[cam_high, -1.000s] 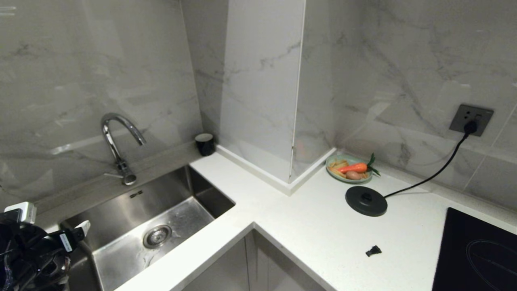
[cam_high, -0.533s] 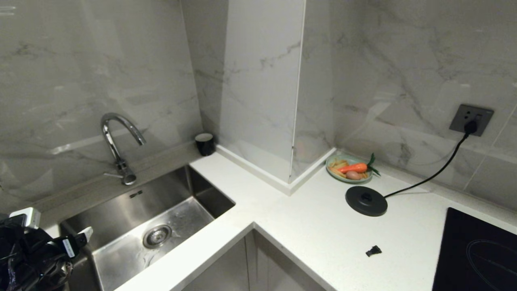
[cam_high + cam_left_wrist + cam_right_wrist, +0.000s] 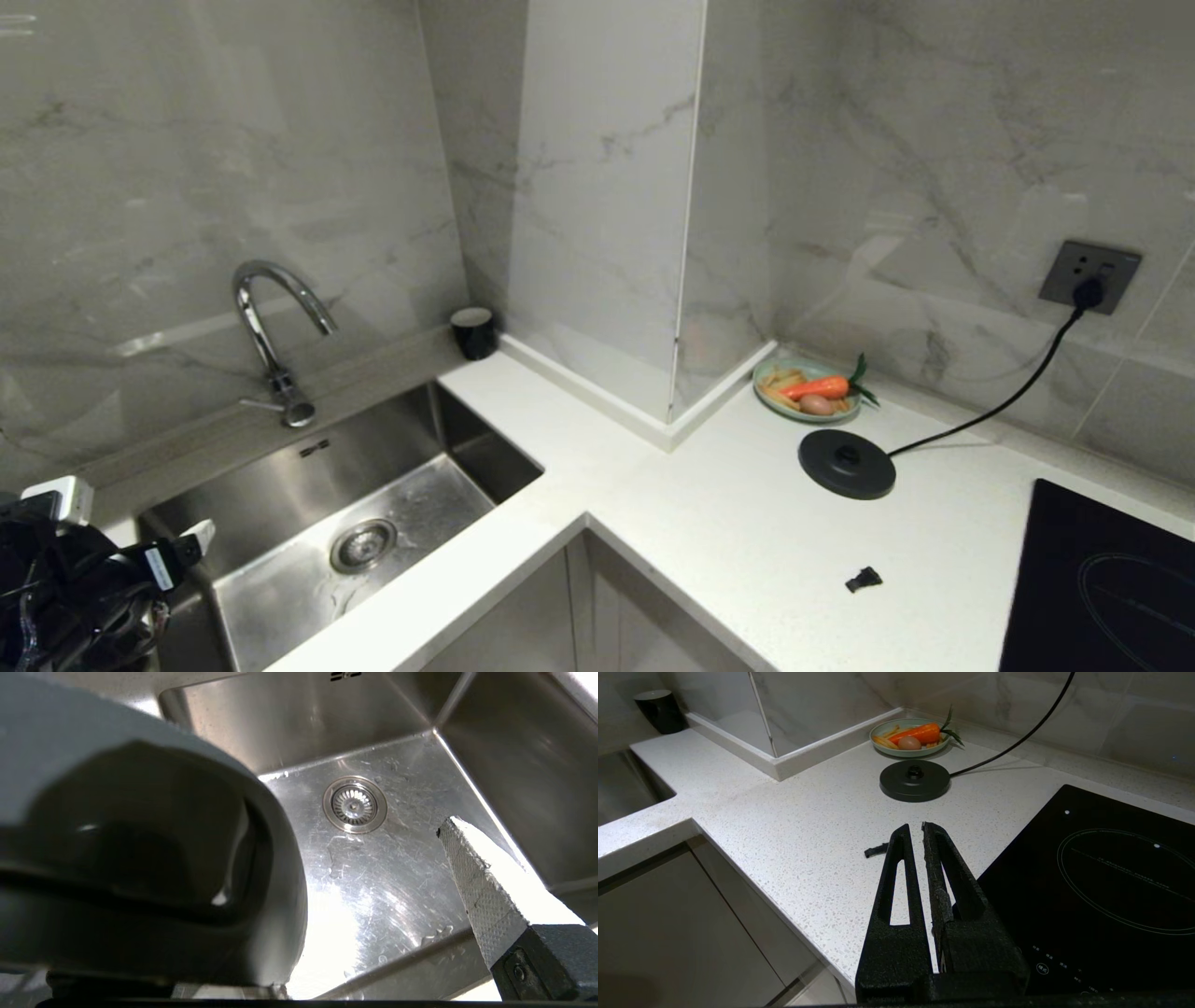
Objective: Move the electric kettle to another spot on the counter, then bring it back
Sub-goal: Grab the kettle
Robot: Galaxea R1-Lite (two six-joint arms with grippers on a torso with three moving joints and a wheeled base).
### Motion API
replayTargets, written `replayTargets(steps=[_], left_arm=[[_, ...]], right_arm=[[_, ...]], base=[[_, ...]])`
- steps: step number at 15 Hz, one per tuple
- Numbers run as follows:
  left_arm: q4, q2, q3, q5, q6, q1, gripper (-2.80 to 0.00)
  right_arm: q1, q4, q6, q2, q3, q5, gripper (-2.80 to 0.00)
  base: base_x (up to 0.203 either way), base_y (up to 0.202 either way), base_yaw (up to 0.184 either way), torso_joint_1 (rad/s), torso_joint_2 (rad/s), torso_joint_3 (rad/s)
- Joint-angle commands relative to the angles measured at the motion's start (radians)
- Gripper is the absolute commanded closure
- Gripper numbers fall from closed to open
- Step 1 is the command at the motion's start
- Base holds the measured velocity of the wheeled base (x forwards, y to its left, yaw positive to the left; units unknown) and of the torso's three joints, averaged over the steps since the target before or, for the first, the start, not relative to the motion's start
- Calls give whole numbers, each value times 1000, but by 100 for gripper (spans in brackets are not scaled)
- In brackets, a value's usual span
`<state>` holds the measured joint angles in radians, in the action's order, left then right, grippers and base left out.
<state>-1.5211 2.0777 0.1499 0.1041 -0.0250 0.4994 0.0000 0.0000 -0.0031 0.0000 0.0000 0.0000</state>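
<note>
Left tool (image 3: pixel 131 546) — jaws wide, empty — lower left over the sink (image 3: pixel 280 597); right tool (image 3: pixel 914 833) closed above the surface (image 3: pixel 794 826).

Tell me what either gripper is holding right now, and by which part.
Nothing visibly held. Right gripper is shut and empty above the counter; left gripper stands wide open at the sink, a dark bulky thing close beside it, contact unclear.

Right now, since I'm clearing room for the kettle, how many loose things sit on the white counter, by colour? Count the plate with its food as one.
Black: 3 (cup, base disc, small scrap)
Green: 1 (plate of food)
Total: 4
</note>
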Motion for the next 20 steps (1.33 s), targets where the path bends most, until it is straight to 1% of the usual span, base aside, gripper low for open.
replayTargets(steps=[1, 20], left_arm=[[-9, -8, 5, -1, -1, 1, -280], [-9, -19, 19, -6, -4, 2, -280]], right_arm=[[0, 0, 0, 0, 0, 0, 0], [0, 1, 0, 0, 0, -1, 0]], base=[[0, 0, 0, 0, 0, 0], [0, 0, 0, 0, 0, 0]])
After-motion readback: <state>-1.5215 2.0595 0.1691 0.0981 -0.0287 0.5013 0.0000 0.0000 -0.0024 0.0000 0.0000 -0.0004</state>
